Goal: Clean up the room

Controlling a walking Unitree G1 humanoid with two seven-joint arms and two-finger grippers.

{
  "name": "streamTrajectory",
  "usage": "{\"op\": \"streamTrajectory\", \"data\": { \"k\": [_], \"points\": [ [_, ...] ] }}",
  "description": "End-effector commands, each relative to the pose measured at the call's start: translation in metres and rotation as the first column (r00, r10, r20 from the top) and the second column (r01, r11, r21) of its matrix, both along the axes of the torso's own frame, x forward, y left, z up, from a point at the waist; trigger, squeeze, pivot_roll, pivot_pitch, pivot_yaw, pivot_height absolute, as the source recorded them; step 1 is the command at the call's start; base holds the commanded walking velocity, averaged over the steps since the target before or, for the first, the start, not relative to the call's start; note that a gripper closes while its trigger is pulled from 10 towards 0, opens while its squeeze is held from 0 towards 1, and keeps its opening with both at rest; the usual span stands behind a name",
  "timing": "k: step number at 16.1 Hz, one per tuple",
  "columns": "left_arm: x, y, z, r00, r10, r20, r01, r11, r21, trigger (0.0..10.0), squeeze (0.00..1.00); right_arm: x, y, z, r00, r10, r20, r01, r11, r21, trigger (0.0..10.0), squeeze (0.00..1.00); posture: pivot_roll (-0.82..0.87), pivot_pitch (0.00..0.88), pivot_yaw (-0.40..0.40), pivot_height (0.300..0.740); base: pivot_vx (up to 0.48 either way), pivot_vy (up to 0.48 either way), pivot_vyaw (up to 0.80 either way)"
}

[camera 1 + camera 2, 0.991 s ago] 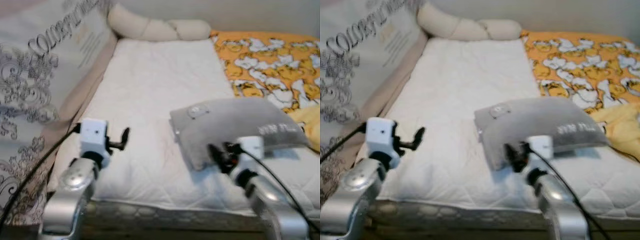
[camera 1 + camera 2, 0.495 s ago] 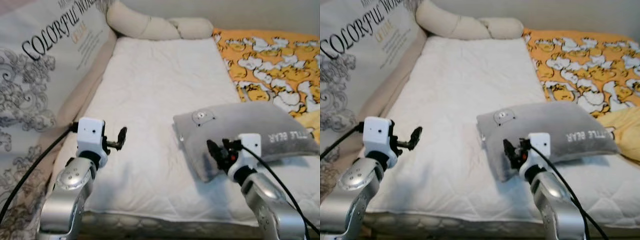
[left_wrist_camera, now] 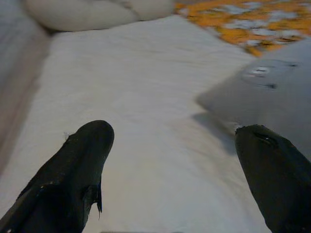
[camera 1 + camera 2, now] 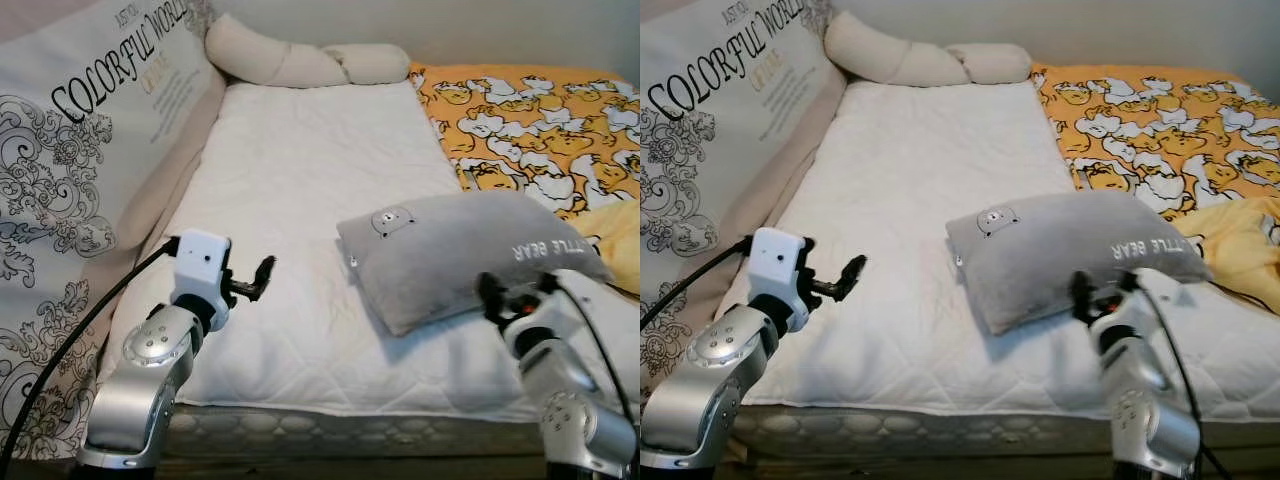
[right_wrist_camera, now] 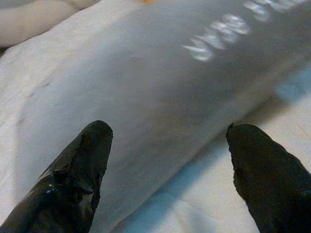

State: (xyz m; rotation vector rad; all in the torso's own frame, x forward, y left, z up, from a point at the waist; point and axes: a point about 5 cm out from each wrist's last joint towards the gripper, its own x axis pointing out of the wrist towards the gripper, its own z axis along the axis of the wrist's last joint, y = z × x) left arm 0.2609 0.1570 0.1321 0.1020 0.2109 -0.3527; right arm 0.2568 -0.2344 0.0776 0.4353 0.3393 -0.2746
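Where bolster (image 4: 300, 60) ends, white mattress (image 4: 300, 190).

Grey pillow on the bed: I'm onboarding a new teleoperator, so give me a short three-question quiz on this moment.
1. True or false: the right gripper has its fingers open, pointed at the grey pillow.
2. Which lies at the head of the white mattress? A) cream bolster B) a laptop C) a shoe
3. Fill in: the left gripper hovers open over the ____.

Key: 1 true; 2 A; 3 mattress.
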Motion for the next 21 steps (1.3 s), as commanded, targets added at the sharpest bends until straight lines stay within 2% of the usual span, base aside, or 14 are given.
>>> {"op": "streamTrajectory", "data": {
  "k": [1, 2, 3, 4, 6, 11, 12, 13, 14, 16, 18, 19, 21],
  "points": [
    [0.001, -0.009, 0.0, 0.993, -0.112, -0.029, 0.111, 0.993, -0.029, 10.0, 0.34, 0.006, -0.008, -0.007, 0.999, -0.041, -0.02, 0.042, 0.997, 0.066, 10.0, 1.0, 0.01, 0.0, 0.004, 0.74, 0.0, 0.0, 0.0],
    [-0.001, -0.016, 0.002, 0.976, -0.215, -0.045, 0.212, 0.975, -0.061, 10.0, 1.0, 0.016, -0.014, -0.012, 0.998, -0.058, -0.025, 0.061, 0.989, 0.136, 10.0, 1.0, 0.01, 0.0, 0.008, 0.74, 0.0, 0.0, 0.0],
    [-0.002, -0.021, 0.003, 0.953, -0.296, -0.06, 0.292, 0.954, -0.069, 10.0, 1.0, 0.025, -0.021, -0.014, 0.996, -0.092, -0.012, 0.092, 0.974, 0.207, 10.0, 1.0, 0.02, 0.0, 0.007, 0.74, 0.0, 0.0, 0.0],
    [-0.003, -0.023, 0.003, 0.94, -0.335, -0.07, 0.33, 0.941, -0.072, 10.0, 1.0, 0.029, -0.024, -0.015, 0.994, -0.108, -0.008, 0.107, 0.965, 0.24, 10.0, 1.0, 0.02, 0.0, 0.005, 0.74, 0.0, 0.0, 0.0],
    [-0.007, -0.025, 0.007, 0.885, -0.452, -0.111, 0.446, 0.892, -0.08, 10.0, 1.0, 0.049, -0.034, -0.018, 0.987, -0.159, 0.011, 0.143, 0.914, 0.38, 10.0, 1.0, 0.03, 0.0, 0.023, 0.74, 0.0, 0.0, 0.0],
    [-0.02, -0.022, 0.014, 0.833, -0.532, -0.149, 0.527, 0.846, -0.075, 10.0, 1.0, 0.071, -0.032, -0.015, 0.97, -0.236, 0.05, 0.157, 0.776, 0.611, 10.0, 1.0, 0.11, 0.0, 0.047, 0.74, 0.0, 0.0, 0.0],
    [-0.023, -0.02, 0.017, 0.824, -0.544, -0.157, 0.54, 0.839, -0.069, 10.0, 1.0, 0.075, -0.028, -0.013, 0.97, -0.237, 0.057, 0.144, 0.745, 0.651, 10.0, 0.78, 0.13, 0.0, 0.047, 0.74, 0.0, 0.0, 0.0],
    [-0.025, -0.019, 0.02, 0.821, -0.549, -0.157, 0.545, 0.836, -0.068, 10.0, 1.0, 0.077, -0.025, -0.012, 0.971, -0.232, 0.054, 0.14, 0.74, 0.658, 10.0, 0.44, 0.16, 0.0, 0.044, 0.74, 0.0, 0.0, 0.0],
    [-0.027, -0.019, 0.027, 0.811, -0.564, -0.156, 0.563, 0.825, -0.055, 10.0, 1.0, 0.078, -0.017, -0.018, 0.978, -0.208, -0.029, 0.177, 0.745, 0.643, 10.0, 0.0, 0.19, 0.0, 0.035, 0.74, 0.0, 0.0, 0.0],
    [-0.03, -0.017, 0.031, 0.806, -0.569, -0.164, 0.572, 0.819, -0.033, 10.0, 1.0, 0.076, -0.013, -0.026, 0.973, -0.207, -0.101, 0.224, 0.755, 0.616, 10.0, 0.0, 0.21, 0.0, 0.028, 0.74, 0.0, 0.0, 0.0],
    [-0.032, -0.015, 0.032, 0.81, -0.561, -0.171, 0.565, 0.825, -0.03, 10.0, 1.0, 0.075, -0.014, -0.026, 0.971, -0.216, -0.107, 0.235, 0.755, 0.612, 10.0, 0.0, 0.22, 0.0, 0.024, 0.74, 0.0, 0.0, 0.0],
    [-0.034, -0.015, 0.031, 0.813, -0.554, -0.179, 0.559, 0.829, -0.027, 10.0, 1.0, 0.073, -0.015, -0.029, 0.966, -0.22, -0.139, 0.259, 0.757, 0.6, 8.5, 0.0, 0.22, 0.0, 0.024, 0.74, 0.0, 0.0, 0.0],
    [-0.035, -0.016, 0.03, 0.815, -0.549, -0.184, 0.555, 0.831, -0.024, 10.0, 1.0, 0.071, -0.017, -0.032, 0.96, -0.226, -0.164, 0.28, 0.764, 0.581, 0.0, 0.0, 0.22, 0.0, 0.026, 0.74, 0.0, 0.0, 0.0]
  ]
}}
